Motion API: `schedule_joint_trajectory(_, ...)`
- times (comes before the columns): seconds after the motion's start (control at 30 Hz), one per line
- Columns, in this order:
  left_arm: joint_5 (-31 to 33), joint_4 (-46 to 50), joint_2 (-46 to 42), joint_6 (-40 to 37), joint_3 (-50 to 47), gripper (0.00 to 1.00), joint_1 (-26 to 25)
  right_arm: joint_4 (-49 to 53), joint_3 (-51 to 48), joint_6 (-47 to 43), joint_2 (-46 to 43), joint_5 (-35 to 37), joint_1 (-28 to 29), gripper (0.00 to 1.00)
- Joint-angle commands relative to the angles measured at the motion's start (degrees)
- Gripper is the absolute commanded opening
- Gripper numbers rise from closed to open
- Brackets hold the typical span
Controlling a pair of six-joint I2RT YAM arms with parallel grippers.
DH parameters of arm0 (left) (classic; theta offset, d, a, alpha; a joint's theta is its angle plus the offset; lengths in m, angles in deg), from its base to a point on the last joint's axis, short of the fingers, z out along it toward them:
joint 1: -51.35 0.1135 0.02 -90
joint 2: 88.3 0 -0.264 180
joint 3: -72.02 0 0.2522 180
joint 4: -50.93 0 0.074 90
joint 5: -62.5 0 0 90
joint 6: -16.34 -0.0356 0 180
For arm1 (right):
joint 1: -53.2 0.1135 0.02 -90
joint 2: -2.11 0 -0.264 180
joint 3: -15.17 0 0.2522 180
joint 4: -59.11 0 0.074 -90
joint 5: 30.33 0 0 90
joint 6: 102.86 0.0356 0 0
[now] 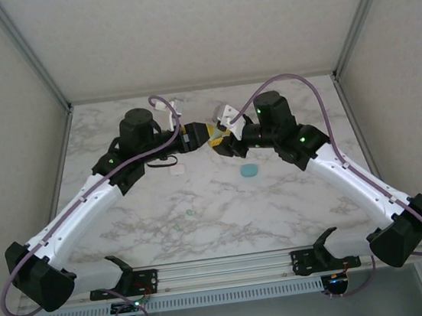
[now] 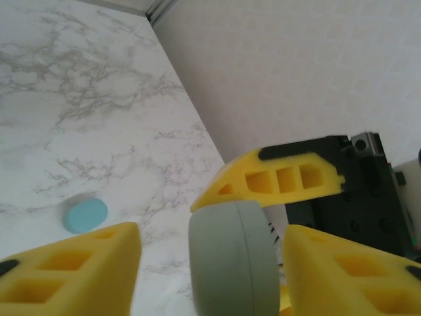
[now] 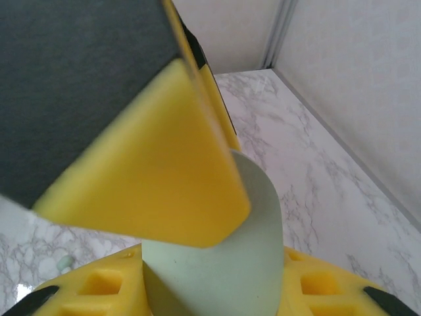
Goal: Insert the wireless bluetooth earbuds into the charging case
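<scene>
Both arms bent inward, left pincer (image 1: 199, 137) meeting right pincer (image 1: 218, 138)

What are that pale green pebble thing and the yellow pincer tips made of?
The pale green case looks like smooth matte plastic: even colour, rounded edges. The yellow fingertips look like matte plastic with hollow cells; rigid or rubbery, I cannot tell.

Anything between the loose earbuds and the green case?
Only a small white piece on the marble table between the earbuds and the pale green case, held by the right gripper with the left gripper around it.
</scene>
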Motion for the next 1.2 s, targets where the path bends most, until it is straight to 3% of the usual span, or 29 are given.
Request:
schedule_joint_trajectory(0.0,-1.34,-1.35,0.44,0.45,1.56,0.41,-0.77,-2.54,-0.92,-1.01,-1.37,1.15,0.64,0.37)
schedule_joint_trajectory(0.17,-0.12,-0.43,0.44,2.09,1.66,0.17,-0.83,-4.88,-2.67,-0.63,-2.35,4.06,0.66,0.39)
schedule_joint_trajectory(0.27,-0.47,-1.34,0.35,4.24,1.26,0.16,-0.78,-7.87,-5.01,-0.2,-4.07,5.27,0.68,0.4)
schedule_joint_trajectory(0.47,0.2,-5.36,-0.91,10.57,-0.31,0.16,-0.69,-15.91,-13.5,-3.89,-9.29,9.52,0.52,0.55)
schedule_joint_trajectory(0.6,-0.97,-8.77,-1.53,15.77,-1.88,0.16,-0.69,-24.46,-19.69,-4.64,-12.71,5.19,-0.82,0.59)
schedule_joint_trajectory(0.77,-1.91,-10.25,-2.49,18.67,-3.1,0.17,-0.63,-30.37,-20.18,-2.06,-12.14,-0.62,-2.82,0.63)
schedule_joint_trajectory(0.97,-3.14,-12.37,-3.41,20.08,-3.4,0.18,-0.6,-30.19,-16.48,0.45,-8.77,-8.59,-5.08,0.61)
schedule_joint_trajectory(1.17,-3.29,-12.71,-3.86,20.32,-3.79,0.18,-0.6,-30.46,-15.63,1.3,-7.54,-11.83,-5.35,0.53)
